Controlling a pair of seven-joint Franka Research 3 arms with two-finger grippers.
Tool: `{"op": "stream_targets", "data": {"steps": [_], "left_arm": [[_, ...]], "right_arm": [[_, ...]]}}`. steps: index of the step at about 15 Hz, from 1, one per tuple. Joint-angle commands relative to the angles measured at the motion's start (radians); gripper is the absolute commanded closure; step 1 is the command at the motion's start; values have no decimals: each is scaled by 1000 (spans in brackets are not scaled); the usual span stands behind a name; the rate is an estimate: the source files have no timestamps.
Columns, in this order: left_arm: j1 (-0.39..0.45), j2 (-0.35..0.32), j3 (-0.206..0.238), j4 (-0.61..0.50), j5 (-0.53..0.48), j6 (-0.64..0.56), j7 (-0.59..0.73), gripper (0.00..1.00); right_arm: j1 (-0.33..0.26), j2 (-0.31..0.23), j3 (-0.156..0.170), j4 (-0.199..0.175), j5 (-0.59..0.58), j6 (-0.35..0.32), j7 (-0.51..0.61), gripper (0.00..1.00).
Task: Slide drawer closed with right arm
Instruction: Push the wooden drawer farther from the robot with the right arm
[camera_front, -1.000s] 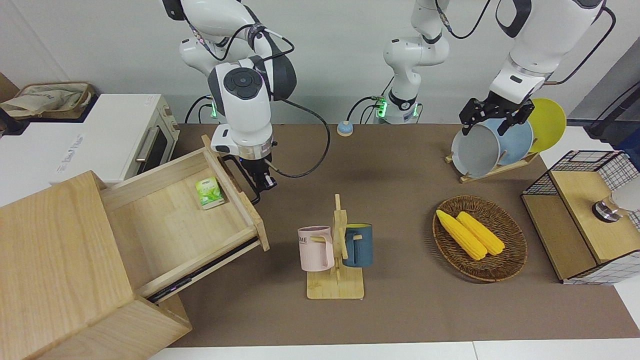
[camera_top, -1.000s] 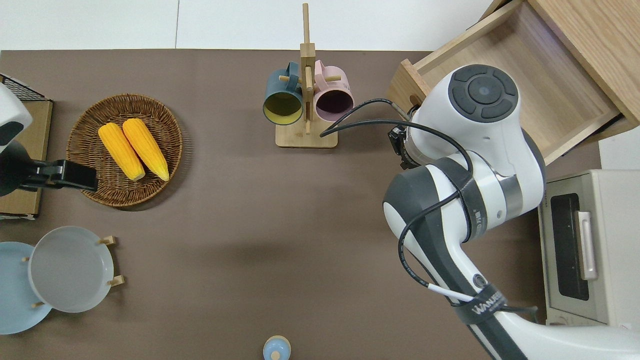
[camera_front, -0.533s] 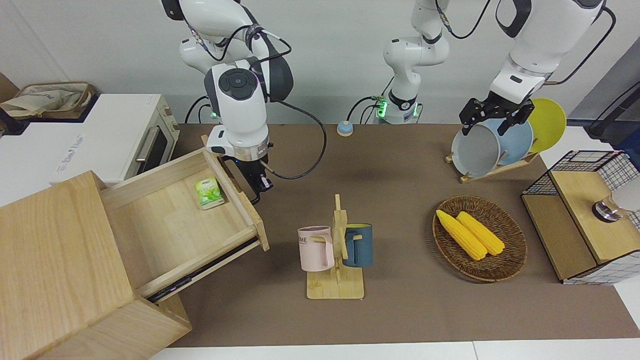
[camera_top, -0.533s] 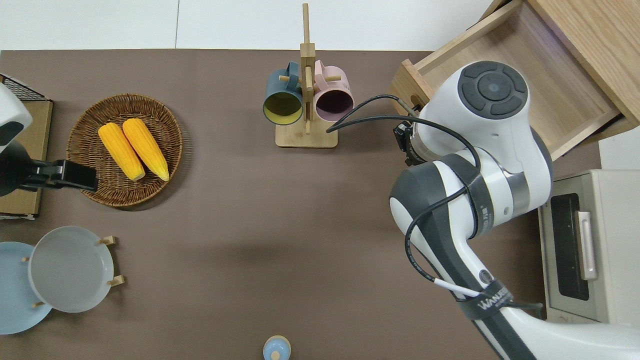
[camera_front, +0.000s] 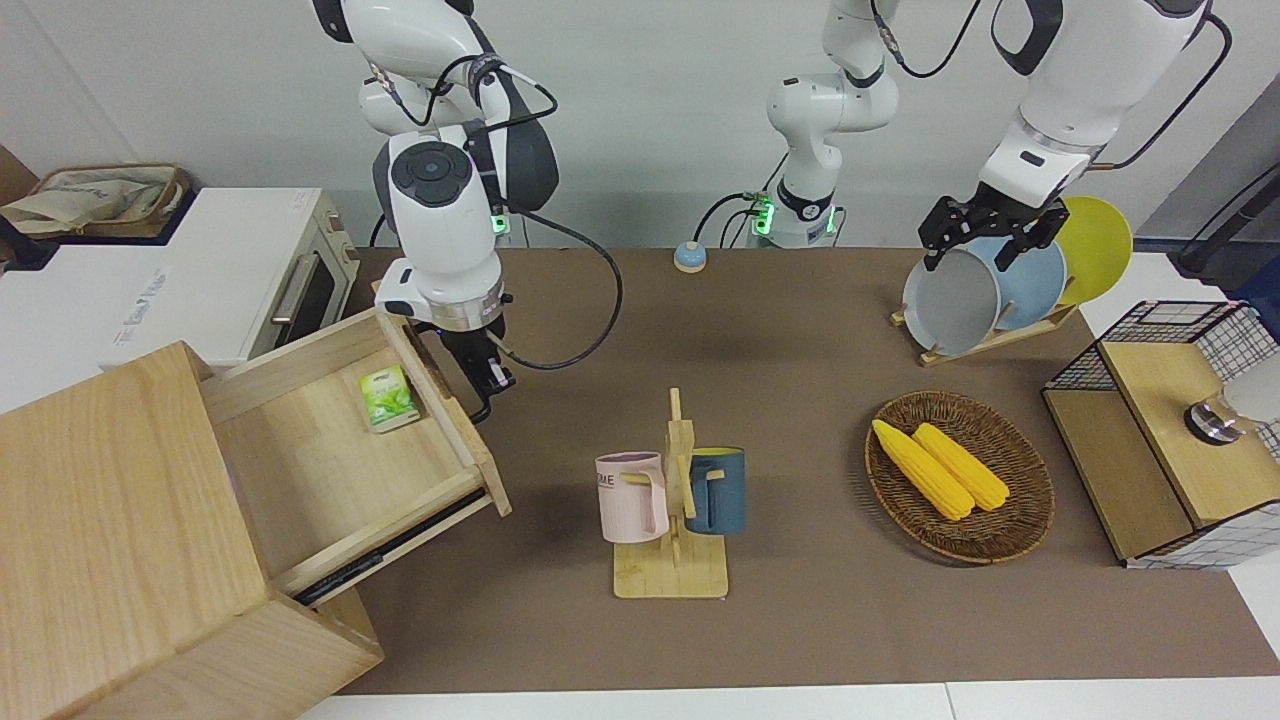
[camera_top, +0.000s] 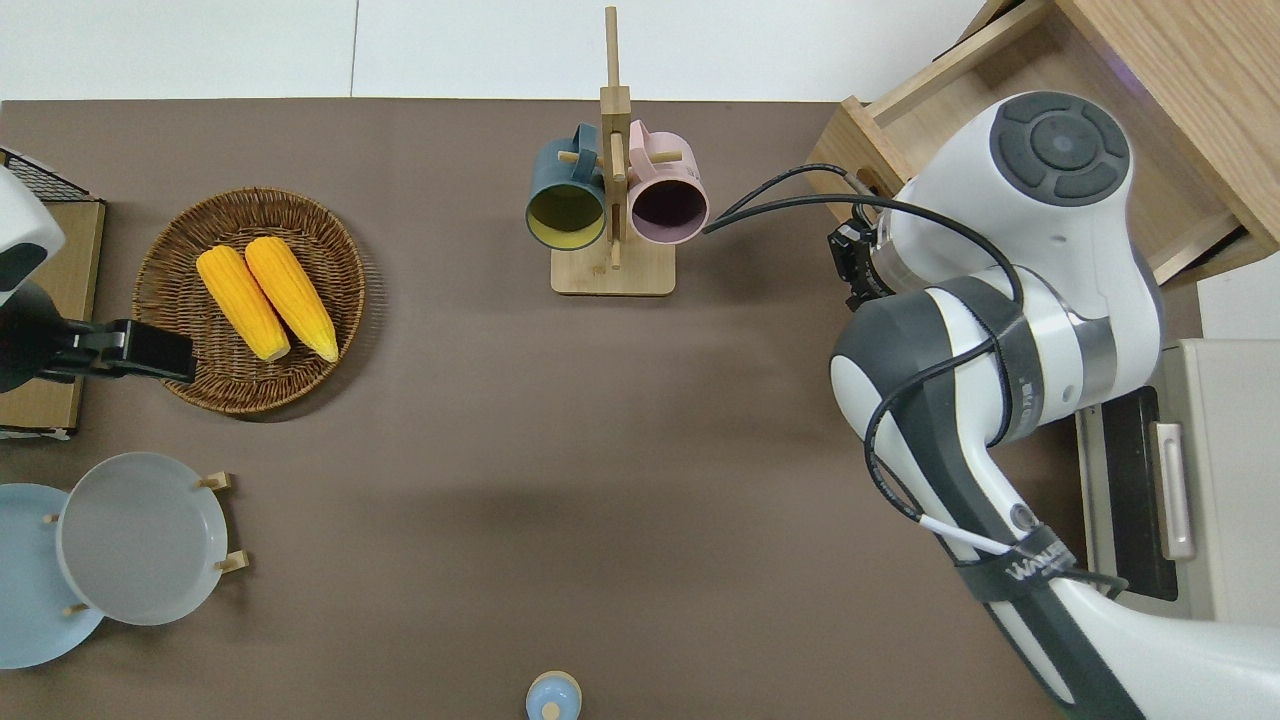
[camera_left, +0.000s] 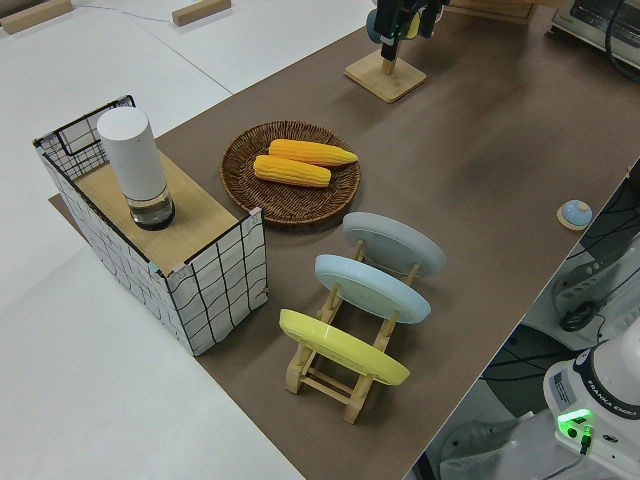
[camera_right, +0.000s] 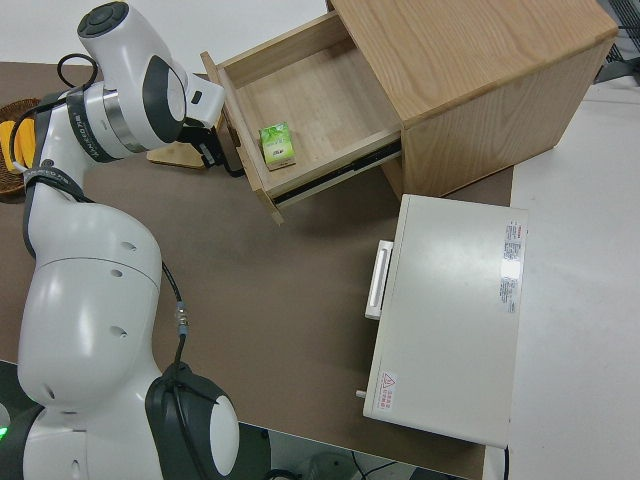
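The drawer (camera_front: 350, 440) has slid part of the way back into the cabinet (camera_front: 120, 530) since a second ago, its front panel now closer to the cabinet; the right gripper (camera_front: 482, 378) has moved with it and sits at the handle on that panel; whether its fingers clasp the handle I cannot tell; a green packet (camera_front: 388, 397) lies inside; much travel remains, so closing is underway; the left arm is parked

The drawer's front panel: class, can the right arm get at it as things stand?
Probably yes. The right end effector is already at the drawer front by its black handle, with nothing between them; the mug rack stands clear.
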Motion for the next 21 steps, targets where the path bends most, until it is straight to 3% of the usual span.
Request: {"op": "stream_targets", "data": {"steps": [1, 5, 16, 21], "left_arm": [[5, 11, -7, 26, 17, -20, 10, 7], [5, 11, -7, 26, 17, -20, 10, 7], [5, 11, -7, 24, 17, -20, 10, 7], [5, 11, -7, 24, 17, -20, 10, 7]], "right_arm": [[-39, 38, 11, 48, -14, 10, -63, 1000], [-65, 70, 11, 103, -15, 2, -80, 1000], [-177, 103, 23, 146, -9, 10, -236, 1000], [-225, 113, 25, 149, -15, 13, -334, 1000]]}}
